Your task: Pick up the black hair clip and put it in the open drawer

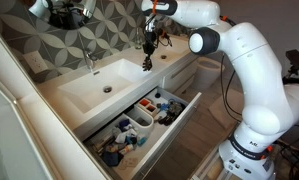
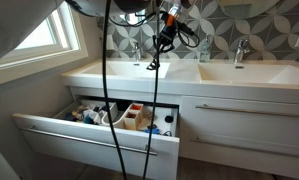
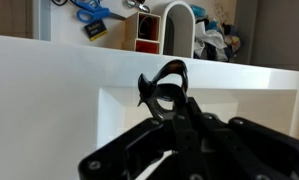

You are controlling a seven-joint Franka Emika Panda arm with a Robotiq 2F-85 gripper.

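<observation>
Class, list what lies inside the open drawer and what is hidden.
The open drawer holds white divider bins and blue and dark toiletries. Its back is hidden under the counter; anything beneath the piled items is covered.

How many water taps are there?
2. One tap stands at the sink nearer the window, near the pincer; the other tap stands at the far sink. None seems hidden.

Daylight floods in from the window (image 2: 29,35), blown out to white, well off to one side of the jaws. The counter (image 3: 49,62) beyond them glares evenly, so the black hair clip (image 3: 147,88) between them stands out as a silhouette. Up close, the gripper (image 3: 169,100) is dark and blurred. Below the jaws, the inside of the sink is bright and white.
</observation>
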